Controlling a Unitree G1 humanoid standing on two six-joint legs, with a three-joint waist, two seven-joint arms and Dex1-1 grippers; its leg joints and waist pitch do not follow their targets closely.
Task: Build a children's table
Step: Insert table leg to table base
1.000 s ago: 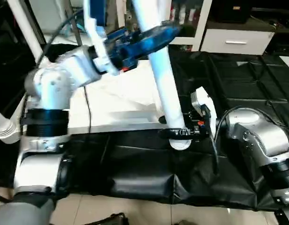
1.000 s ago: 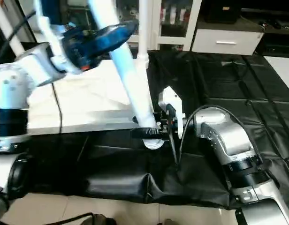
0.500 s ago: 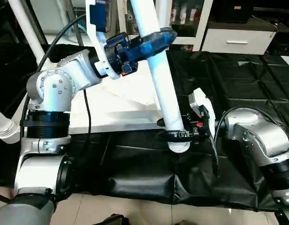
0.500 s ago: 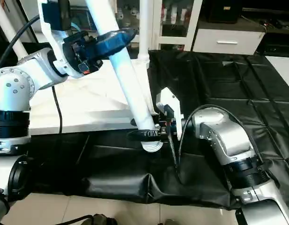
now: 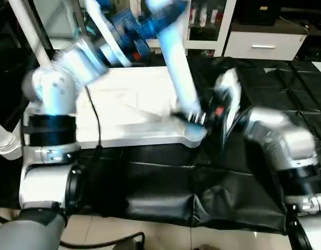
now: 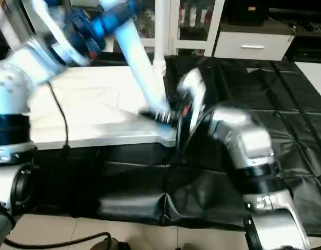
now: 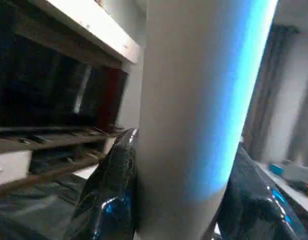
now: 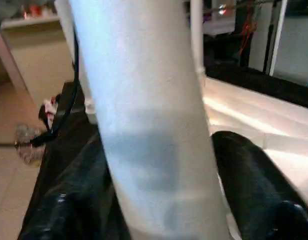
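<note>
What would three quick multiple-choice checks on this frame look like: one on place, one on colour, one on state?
1. Where is the lower end of the held leg?
A. on the floor
B. at the near right corner of the tabletop
C. inside the white drawer unit

2. What colour is the work table cover?
A. black
B. red
C. yellow

3. What is the left gripper doing?
A. hanging open over the floor
B. pinching a cable
C. closed around the leg

Answers:
1 B: the leg slants down to that corner of the tabletop.
2 A: the work table cover is black sheeting.
3 C: in the left wrist view, the left gripper has a finger against each side of the leg.
</note>
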